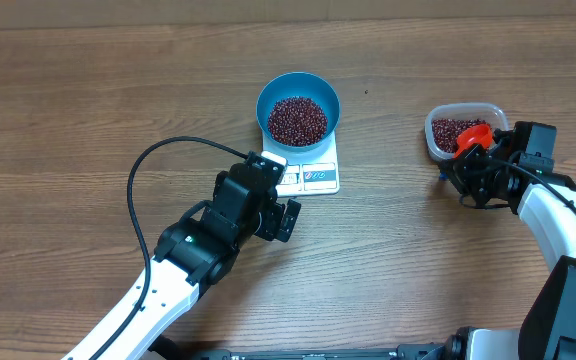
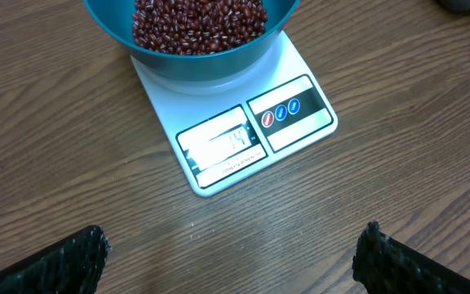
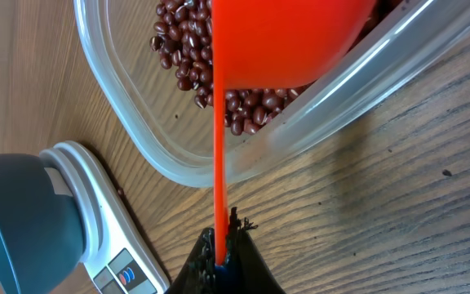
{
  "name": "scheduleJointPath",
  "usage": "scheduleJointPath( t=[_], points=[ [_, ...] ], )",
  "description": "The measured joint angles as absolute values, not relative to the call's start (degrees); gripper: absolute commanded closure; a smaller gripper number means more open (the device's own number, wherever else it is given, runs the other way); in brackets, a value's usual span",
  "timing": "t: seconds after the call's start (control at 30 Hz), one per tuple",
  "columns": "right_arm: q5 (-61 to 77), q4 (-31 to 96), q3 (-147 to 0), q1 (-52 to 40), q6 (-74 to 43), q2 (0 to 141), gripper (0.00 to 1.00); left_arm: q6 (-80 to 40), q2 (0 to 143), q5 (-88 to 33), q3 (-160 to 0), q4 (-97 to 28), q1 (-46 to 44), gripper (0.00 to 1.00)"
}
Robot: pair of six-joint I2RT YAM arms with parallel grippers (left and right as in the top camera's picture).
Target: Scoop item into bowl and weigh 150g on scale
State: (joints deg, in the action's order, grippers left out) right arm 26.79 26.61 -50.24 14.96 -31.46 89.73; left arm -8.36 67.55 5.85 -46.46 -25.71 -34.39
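In the left wrist view the bowl (image 2: 194, 61) was cut off by the top edge and hid only the back part of the scale (image 2: 300, 139) beneath it; the display (image 2: 223, 143) was washed by glare, and we could not read its digits with confidence. In the right wrist view the red scoop (image 3: 292, 41) showed us only its underside, so we could not tell what lay in it; the right gripper (image 3: 223, 261) was a dark shape at the bottom edge, its fingers pinched tight on the scoop's thin handle.

Seen from overhead, the left arm reached in from the lower left, and the left gripper (image 1: 283, 190) pointed at the display end of the scale, fingers spread wide and holding nothing. The right arm bent in from the lower right, its gripper just beside the clear container (image 1: 433, 135), with the scoop tilted over the near rim.

The beans (image 1: 298, 120) lay heaped in the bowl, which stood on the scale; more sat in the container. A black cable (image 1: 148, 170) looped over the table (image 1: 88, 90) behind the left arm.
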Motion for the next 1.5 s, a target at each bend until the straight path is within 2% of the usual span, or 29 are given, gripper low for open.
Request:
scheduleJointPath(
  t=[0.23, 0.37, 0.5, 0.7, 0.9, 1.13, 1.5],
  points=[
    [26.8, 30.7, -52.5, 15.0, -28.8, 89.1, 0.96, -8.4, 67.5, 5.8, -46.5, -25.7, -34.4, 0.00],
    [26.6, 42.6, -60.2, 15.0, -24.3, 89.0, 0.96, -8.4, 67.5, 5.8, -46.5, -25.7, -34.4, 0.00],
    [24.1, 59.1, -74.9, 15.0, -17.6, 88.6, 0.97, -8.4, 67.6, 5.9, -46.5, -25.7, -34.4, 0.00],
    [16.4, 75.9, -92.8, 15.0, -9.7, 89.1, 0.96, -8.4, 67.6, 5.8, -46.5, -25.7, -34.4, 0.00],
    [12.0, 87.7, -104.8, 15.0, -2.5, 99.9, 0.97, -8.4, 67.6, 5.9, -46.5, -25.8, -34.4, 0.01],
    [9.8, 90.7, -106.0, 15.0, 4.1, 113.6, 0.96, -8.4, 67.6, 5.9, -46.5, -25.7, -34.4, 0.00],
    [1.3, 87.5, -106.0, 15.0, 13.9, 115.5, 0.96, -8.4, 67.6, 5.9, -46.5, -25.7, -34.4, 0.00]
  ],
)
